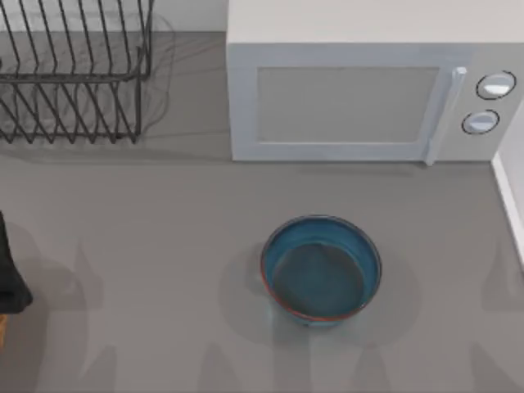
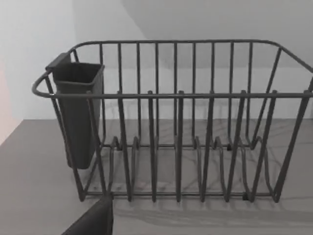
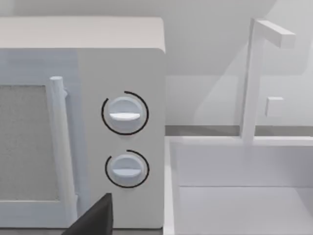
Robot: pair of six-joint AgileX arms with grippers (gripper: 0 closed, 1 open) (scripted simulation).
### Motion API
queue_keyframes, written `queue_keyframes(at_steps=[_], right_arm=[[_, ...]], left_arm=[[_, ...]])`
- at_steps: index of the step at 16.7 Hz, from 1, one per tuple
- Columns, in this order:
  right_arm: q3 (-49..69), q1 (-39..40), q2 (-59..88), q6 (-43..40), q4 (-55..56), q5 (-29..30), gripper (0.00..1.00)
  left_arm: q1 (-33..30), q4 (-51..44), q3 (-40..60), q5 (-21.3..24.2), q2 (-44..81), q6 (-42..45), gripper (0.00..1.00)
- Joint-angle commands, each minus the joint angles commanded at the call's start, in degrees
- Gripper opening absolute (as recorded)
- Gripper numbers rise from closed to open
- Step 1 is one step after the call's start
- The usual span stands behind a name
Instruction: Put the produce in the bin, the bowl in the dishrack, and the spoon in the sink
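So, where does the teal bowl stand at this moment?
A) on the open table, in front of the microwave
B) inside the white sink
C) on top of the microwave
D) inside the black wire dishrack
A: the top view shows the bowl upright on the grey table, in front of the microwave and well apart from the dishrack at the far left.

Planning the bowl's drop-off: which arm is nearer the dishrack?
Left. The left arm sits at the table's left edge, in front of the dishrack, its camera facing it. The right arm faces the microwave and sink, far right.
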Motion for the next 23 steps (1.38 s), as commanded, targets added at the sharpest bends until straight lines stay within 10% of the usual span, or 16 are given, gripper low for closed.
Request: queue_keyframes(at_steps=[11,23], right_arm=[[0.0,0.0,0.0,0.0,0.0,0.0,1.0],[0.0,0.0,0.0,0.0,0.0,0.0,1.0]], left_arm=[[-3.9,-5.7,8.2,0.4,7.5,-4.1,1.0],[-28.5,-52.7,81.3,0.8,77.9,-27.8,1.0]])
